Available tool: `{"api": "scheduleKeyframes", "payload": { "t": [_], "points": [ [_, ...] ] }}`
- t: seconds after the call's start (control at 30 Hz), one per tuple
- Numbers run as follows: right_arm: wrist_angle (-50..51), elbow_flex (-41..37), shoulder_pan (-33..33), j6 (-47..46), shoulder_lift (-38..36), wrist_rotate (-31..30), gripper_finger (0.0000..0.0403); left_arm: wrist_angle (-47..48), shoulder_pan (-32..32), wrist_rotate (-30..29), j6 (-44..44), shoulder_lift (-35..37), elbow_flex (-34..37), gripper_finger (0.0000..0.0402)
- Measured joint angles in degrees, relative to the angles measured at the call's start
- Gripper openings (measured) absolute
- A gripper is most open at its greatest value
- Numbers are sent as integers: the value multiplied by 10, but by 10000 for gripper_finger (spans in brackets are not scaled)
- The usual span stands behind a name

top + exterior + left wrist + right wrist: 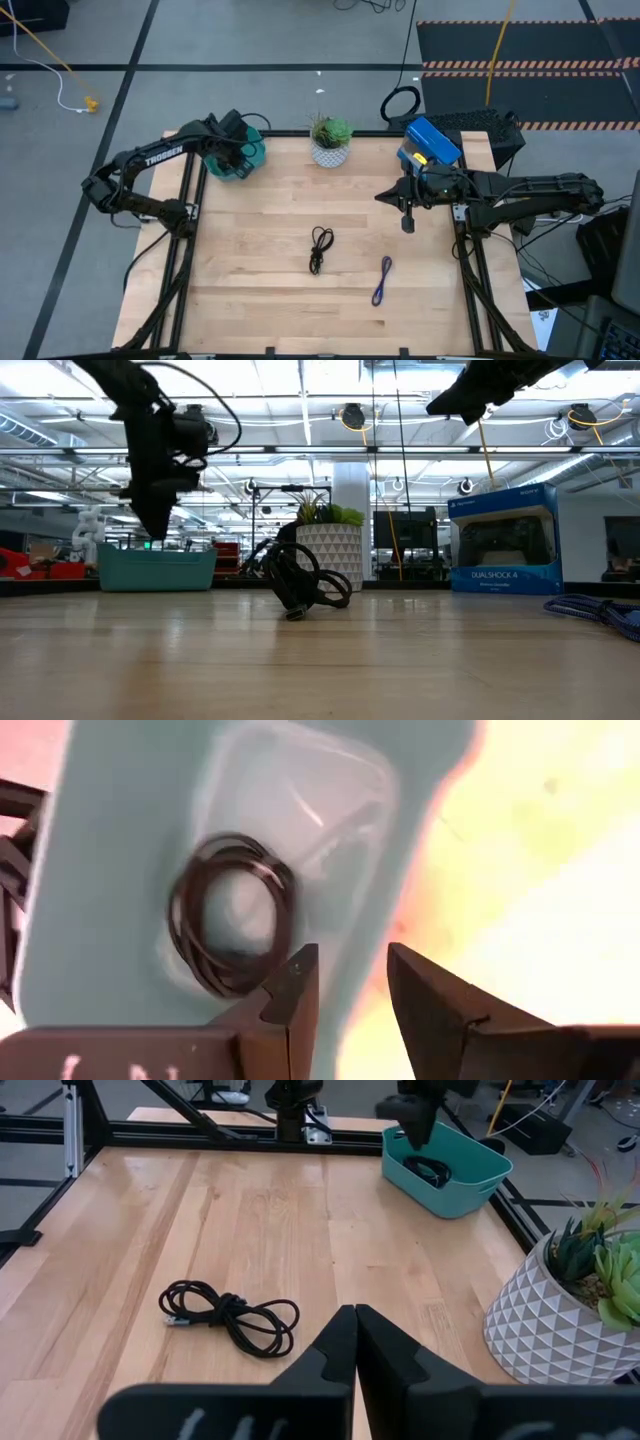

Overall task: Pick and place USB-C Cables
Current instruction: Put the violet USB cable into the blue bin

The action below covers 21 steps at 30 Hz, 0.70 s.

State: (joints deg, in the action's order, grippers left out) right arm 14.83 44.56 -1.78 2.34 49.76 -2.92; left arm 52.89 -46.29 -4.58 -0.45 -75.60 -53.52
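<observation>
Black long-loop USB-C cable (320,248), mid-table; purple-blue bundled cable (382,280) nearby; round black coil (232,912) already inside teal plastic bin (243,157). Light, limp, probably best pinched at knotted middle. Left gripper (350,985) spread above bin; right gripper (355,1342) pressed together, hovering.

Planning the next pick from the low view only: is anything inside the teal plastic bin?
Observer: Can't tell from that view; the side wall hides the inside of the teal plastic bin, under the open left claw.
Operator: What remains on the table?
Observer: Two: a long-looped black cable at centre and a purple-blue braided cable nearer the right arm.
Operator: And that arm?
Observer: The right claw is shut and empty, above the wooden table.
</observation>
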Motion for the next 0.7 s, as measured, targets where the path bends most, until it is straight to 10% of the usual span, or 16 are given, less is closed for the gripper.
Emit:
{"api": "scheduleKeyframes", "payload": {
  "t": [0.7],
  "points": [
    [-64, 0, 0, -17, 0, 0, 0, 50, 387, -16, -197, 226, -12, 92]
  ]
}}
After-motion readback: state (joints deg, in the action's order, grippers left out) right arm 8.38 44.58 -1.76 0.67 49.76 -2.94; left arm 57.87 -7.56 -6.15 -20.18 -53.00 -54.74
